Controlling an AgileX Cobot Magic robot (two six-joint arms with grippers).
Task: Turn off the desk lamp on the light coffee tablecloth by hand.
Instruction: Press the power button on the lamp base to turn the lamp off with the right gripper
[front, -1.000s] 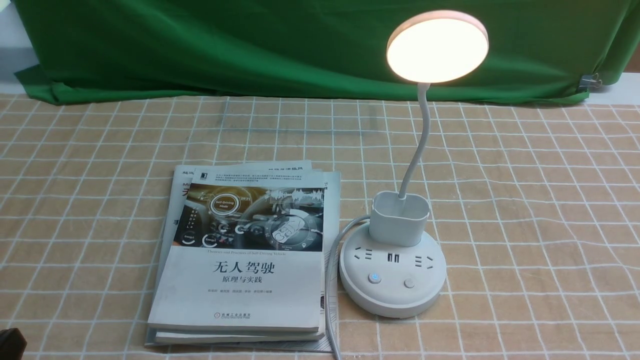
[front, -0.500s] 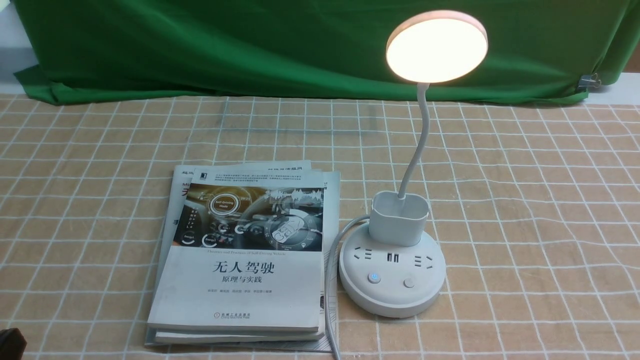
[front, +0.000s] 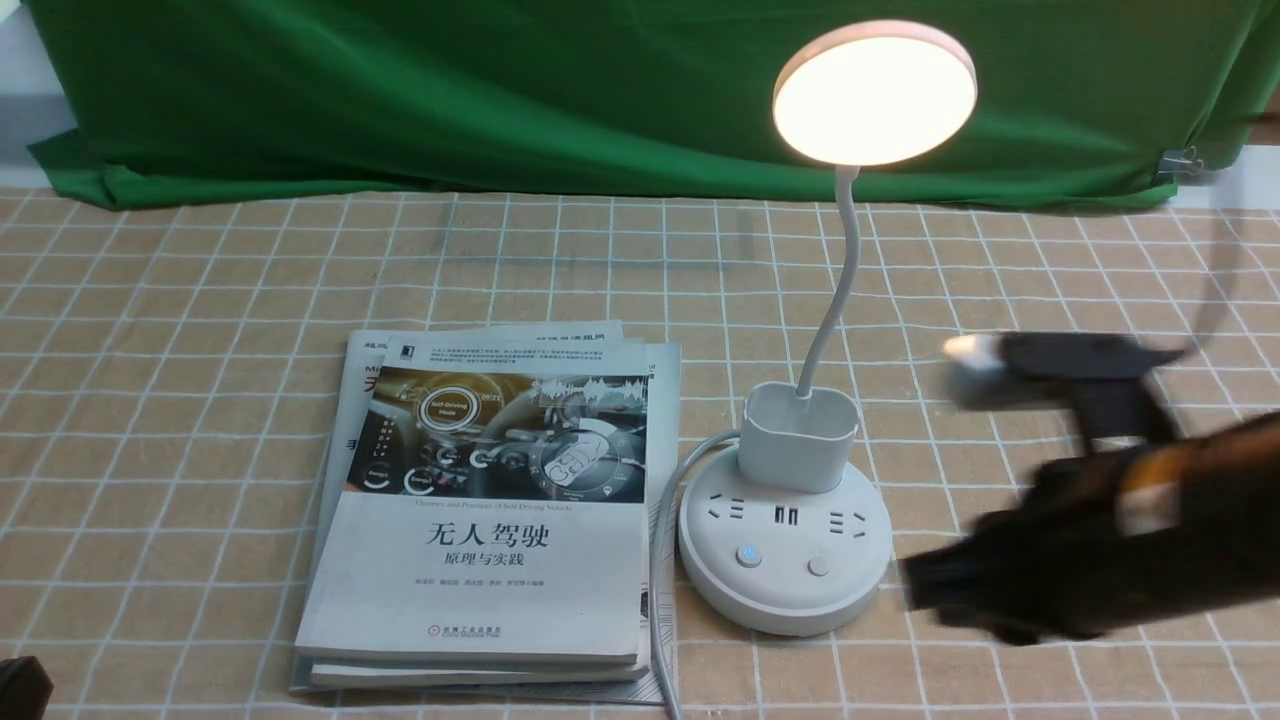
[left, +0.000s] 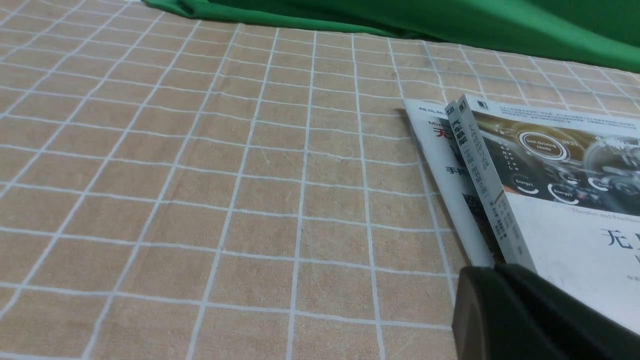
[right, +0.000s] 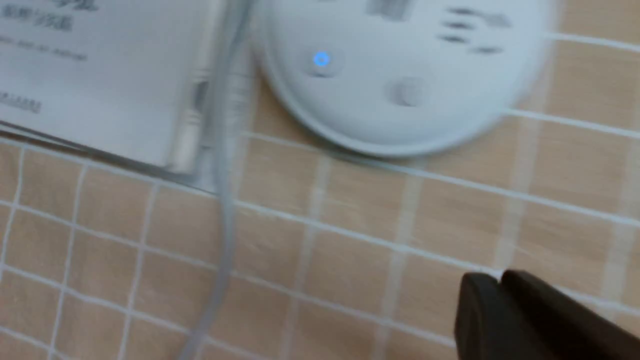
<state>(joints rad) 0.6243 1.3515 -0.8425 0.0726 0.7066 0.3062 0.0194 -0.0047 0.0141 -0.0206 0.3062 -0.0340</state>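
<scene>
The white desk lamp (front: 786, 545) stands on the light coffee tablecloth (front: 1050, 300), right of centre, its disc head (front: 874, 93) glowing. Its round base carries a blue-lit button (front: 747, 556) and a plain button (front: 818, 566); both show blurred in the right wrist view (right: 321, 60). My right gripper (front: 915, 585), the hand, is motion-blurred just right of the base, above the cloth, fingers together and empty (right: 500, 282). My left gripper (front: 22, 685) sits at the near left corner, fingers together and empty (left: 497, 270), beside the books.
A stack of books (front: 490, 510) lies left of the lamp, also in the left wrist view (left: 540, 180). The lamp's grey cord (front: 660, 560) runs between books and base toward the near edge. A green backdrop cloth (front: 500, 90) hangs along the far side.
My right arm has come into the front view from the right and now reaches close to the lamp base. The lamp stays lit. The left gripper has not moved.
</scene>
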